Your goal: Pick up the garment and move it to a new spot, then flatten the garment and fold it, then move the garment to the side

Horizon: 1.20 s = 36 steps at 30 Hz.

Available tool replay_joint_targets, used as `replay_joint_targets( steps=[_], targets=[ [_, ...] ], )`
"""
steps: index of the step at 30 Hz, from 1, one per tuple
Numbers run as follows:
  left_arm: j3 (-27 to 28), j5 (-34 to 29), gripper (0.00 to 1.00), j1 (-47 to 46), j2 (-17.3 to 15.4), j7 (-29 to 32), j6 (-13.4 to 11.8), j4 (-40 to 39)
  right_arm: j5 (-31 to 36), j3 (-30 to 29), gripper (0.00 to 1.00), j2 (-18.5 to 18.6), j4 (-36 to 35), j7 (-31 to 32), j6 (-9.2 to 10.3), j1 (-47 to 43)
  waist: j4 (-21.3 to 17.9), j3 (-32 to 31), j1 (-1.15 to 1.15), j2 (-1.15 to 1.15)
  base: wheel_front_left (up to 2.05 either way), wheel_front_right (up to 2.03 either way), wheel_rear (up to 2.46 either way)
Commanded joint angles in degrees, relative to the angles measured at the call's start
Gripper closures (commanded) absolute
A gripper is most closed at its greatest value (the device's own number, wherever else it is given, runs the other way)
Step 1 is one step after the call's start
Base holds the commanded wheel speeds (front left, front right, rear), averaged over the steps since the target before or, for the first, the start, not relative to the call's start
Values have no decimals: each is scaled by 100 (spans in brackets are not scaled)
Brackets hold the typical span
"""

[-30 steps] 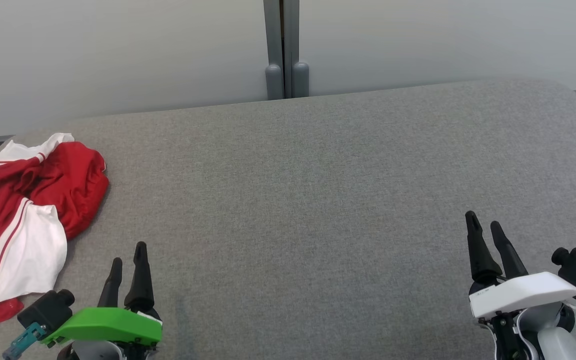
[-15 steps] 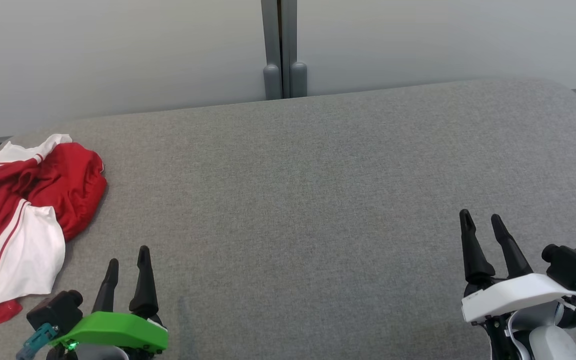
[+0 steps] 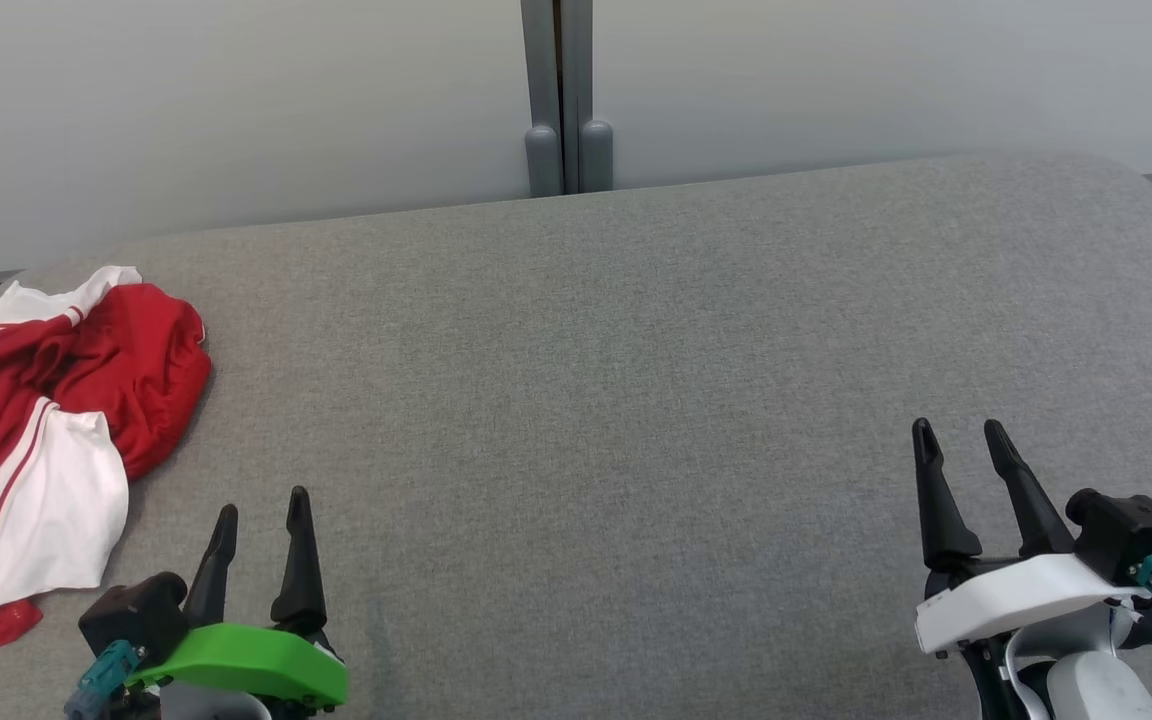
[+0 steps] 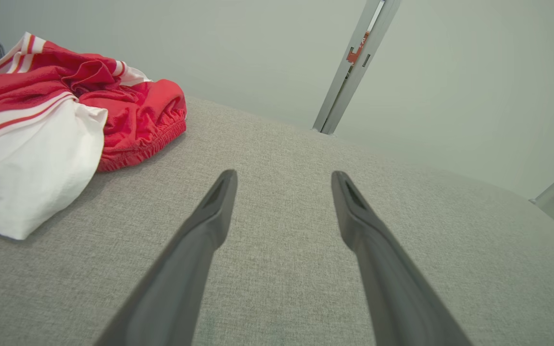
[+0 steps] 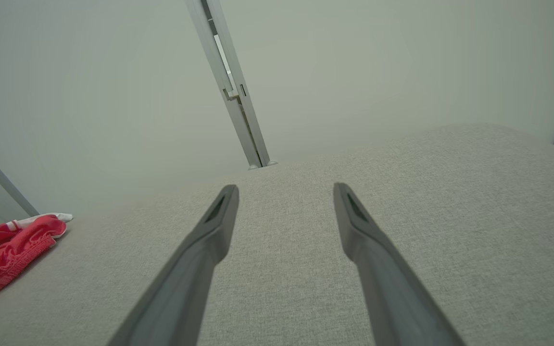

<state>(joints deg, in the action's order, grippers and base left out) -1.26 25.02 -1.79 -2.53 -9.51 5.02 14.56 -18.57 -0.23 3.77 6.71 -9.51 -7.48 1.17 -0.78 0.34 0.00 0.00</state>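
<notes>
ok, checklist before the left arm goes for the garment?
1. The left gripper open, nothing held: ok.
2. The right gripper open, nothing held: ok.
3. The garment located: ok, a crumpled red and white heap at the robot's left on the grey surface.
4. Path from left gripper to garment: ok, the left wrist view shows only bare surface between them.
5. Whole garment on the surface: cannot tell, its left part is cut off by the head view's edge.
6. Room for the new spot: ok, the middle of the surface is bare.
</notes>
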Motion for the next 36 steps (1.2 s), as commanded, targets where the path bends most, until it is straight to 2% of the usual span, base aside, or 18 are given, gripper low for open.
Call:
replay_joint_targets(
  steps=[1, 17, 36],
  targets=[
    [6, -159, 0, 22, -50, -58, -5, -59, 180, 17, 0, 32, -60, -56, -1, -9, 1, -2, 0, 0, 0, 0, 0],
    [10, -982, 0, 103, -52, -261, 12, 11, 838, -64, 0, -2, 90, -266, -2, -88, 3, -36, 0, 0, 0, 0, 0],
    [4, -1586, 0, 144, -53, -478, 55, 71, 1594, -87, 0, -26, 124, -477, -1, -194, 5, -76, 0, 0, 0, 0, 0]
  ],
)
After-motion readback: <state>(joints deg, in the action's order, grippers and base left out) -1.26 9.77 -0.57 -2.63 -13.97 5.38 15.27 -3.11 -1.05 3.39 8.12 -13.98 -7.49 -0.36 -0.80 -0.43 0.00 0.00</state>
